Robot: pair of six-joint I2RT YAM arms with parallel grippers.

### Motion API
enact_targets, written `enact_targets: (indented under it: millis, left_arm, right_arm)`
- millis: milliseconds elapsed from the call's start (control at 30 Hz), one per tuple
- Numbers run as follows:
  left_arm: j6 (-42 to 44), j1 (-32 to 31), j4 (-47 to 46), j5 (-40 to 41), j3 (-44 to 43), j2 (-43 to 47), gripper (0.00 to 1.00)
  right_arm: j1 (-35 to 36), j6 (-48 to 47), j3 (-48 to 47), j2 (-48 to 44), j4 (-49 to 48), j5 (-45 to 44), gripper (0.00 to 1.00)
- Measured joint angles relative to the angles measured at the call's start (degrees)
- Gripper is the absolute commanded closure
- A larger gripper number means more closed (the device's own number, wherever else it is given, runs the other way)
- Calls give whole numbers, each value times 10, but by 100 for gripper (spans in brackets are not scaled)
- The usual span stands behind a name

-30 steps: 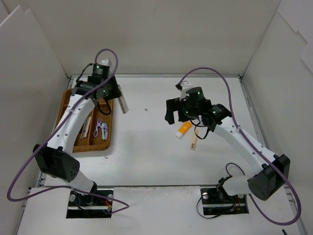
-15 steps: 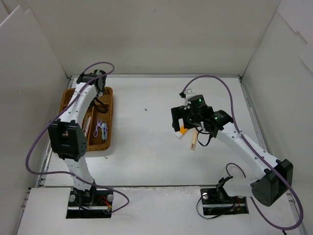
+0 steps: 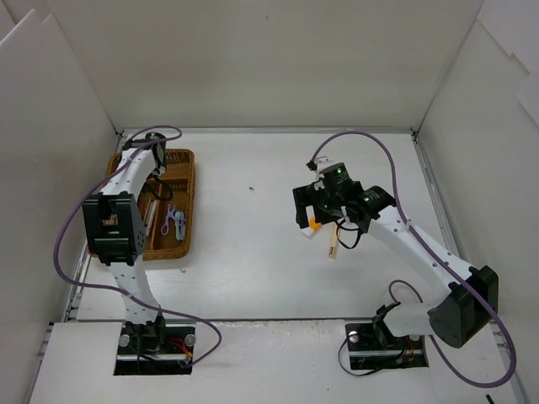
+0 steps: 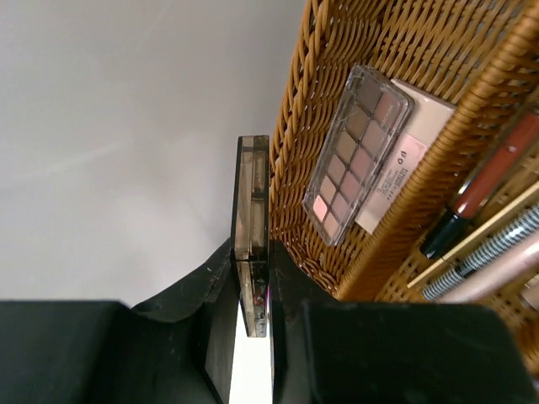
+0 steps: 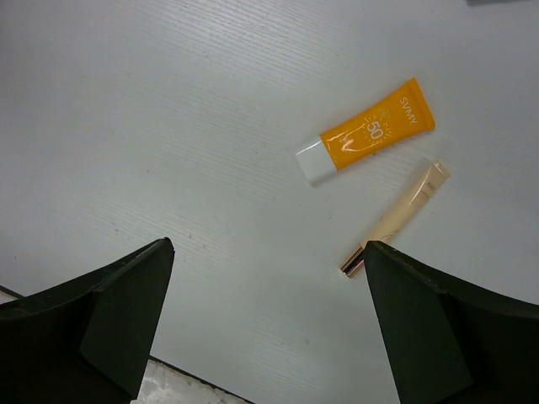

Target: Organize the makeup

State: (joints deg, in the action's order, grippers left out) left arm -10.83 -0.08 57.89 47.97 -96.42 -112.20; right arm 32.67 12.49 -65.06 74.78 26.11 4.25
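Left arm (image 3: 125, 181) stretched far along wicker tray (image 3: 192, 210), left claw (image 4: 251, 269) by tray's middle, clamped on thin dark case (image 4: 252, 194), right arm (image 3: 413, 244) bent, well right of tray, right claw (image 5: 268, 248) facing down, jaws spread wide, gripping nothing

Shows white tubular links on left arm (image 3: 126, 181) and right arm (image 3: 417, 244), joined by boxy black housings (image 3: 108, 227). Carries a looping purple cable (image 3: 358, 132) on each. Glows green at a small light (image 3: 339, 174). Ends at right claw (image 5: 268, 252) in matte black, wedge-shaped fingers (image 5: 118, 311).
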Motion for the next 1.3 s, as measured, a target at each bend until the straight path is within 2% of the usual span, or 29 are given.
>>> enact_targets:
  millis: [167, 333, 533, 567, 667, 933, 1067, 1300]
  left_arm:
    - [31, 24, -43, -8, 21, -23, 95]
    - [54, 31, -72, -15, 22, -59, 83]
    - [63, 43, -76, -20, 14, -89, 63]
    - [63, 45, -76, -23, 10, -92, 57]
    - [61, 49, -73, -32, 2, -93, 46]
    - [56, 40, -65, -94, -9, -45, 25]
    - [45, 16, -55, -155, -34, 5, 20]
    - [18, -71, -75, -396, -48, 120, 16]
  right_arm:
    - [0, 3, -17, 12, 10, 0, 7]
    - [0, 6, -27, 13, 18, -5, 7]
    - [0, 6, -27, 13, 30, -15, 7]
    - [0, 6, -27, 13, 31, -17, 7]
    - [0, 6, -27, 13, 37, -22, 7]
    - [0, 7, -27, 13, 44, -57, 8]
    - [0, 12, -26, 5, 46, -80, 10]
    - [-1, 26, -18, -66, 47, -111, 19]
